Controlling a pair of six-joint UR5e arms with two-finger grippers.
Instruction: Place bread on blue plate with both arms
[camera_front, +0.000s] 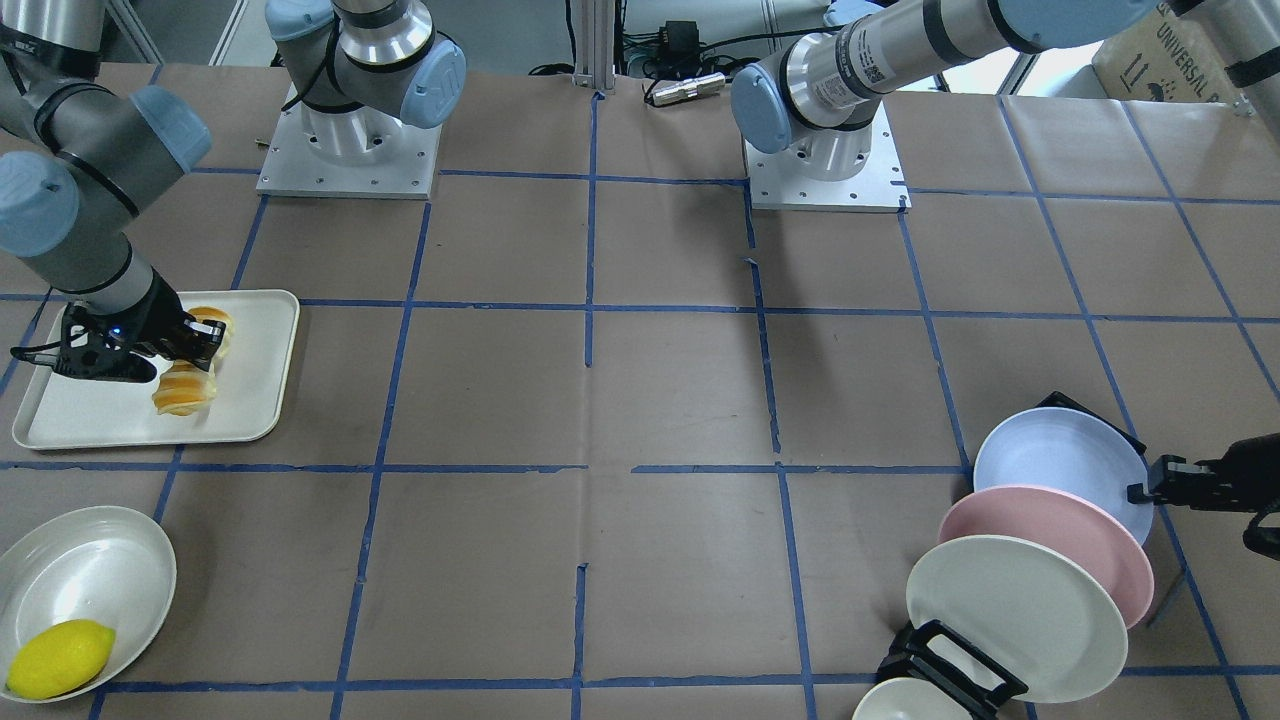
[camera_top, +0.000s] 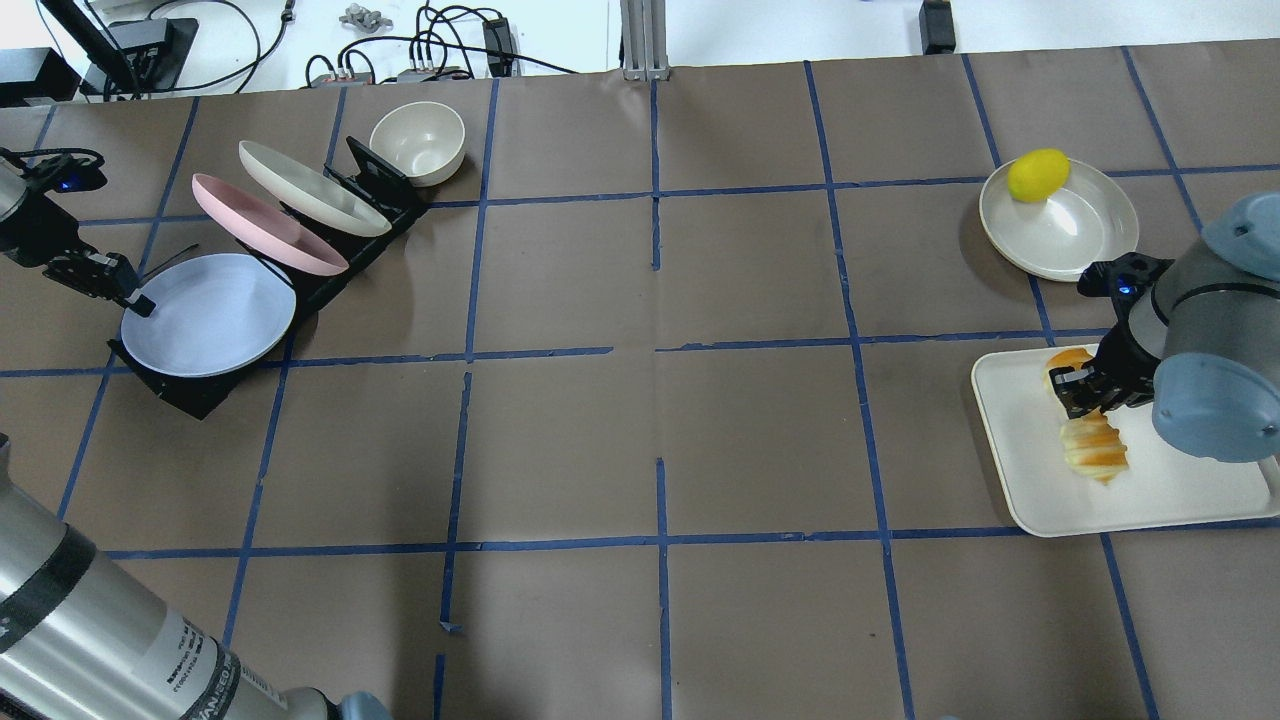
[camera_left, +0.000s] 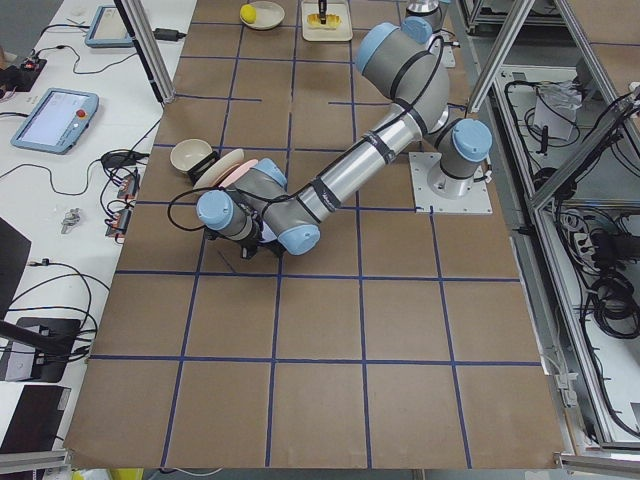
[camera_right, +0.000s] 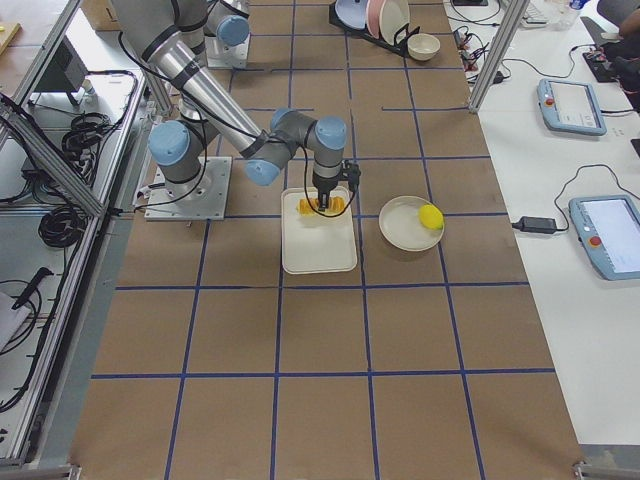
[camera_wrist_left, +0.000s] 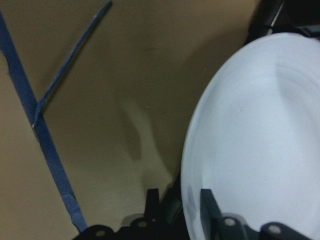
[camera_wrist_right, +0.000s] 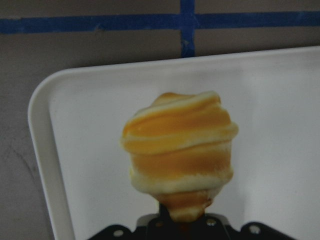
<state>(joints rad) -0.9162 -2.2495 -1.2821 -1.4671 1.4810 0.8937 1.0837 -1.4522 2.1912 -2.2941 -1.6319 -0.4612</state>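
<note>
The bread lies crosswise on a cream tray at the right. My right gripper is shut across its middle, and both ends stick out past the fingers. In the right wrist view the bread shows end-on over the tray. I cannot tell whether it is lifted. The blue plate leans in a black rack at the left. My left gripper is at its outer rim. In the left wrist view the fingers stand close on either side of the plate's rim.
A pink plate and a cream-white plate lean in the same rack behind the blue one. A cream bowl stands beyond the rack. A lemon lies in a cream dish beyond the tray.
</note>
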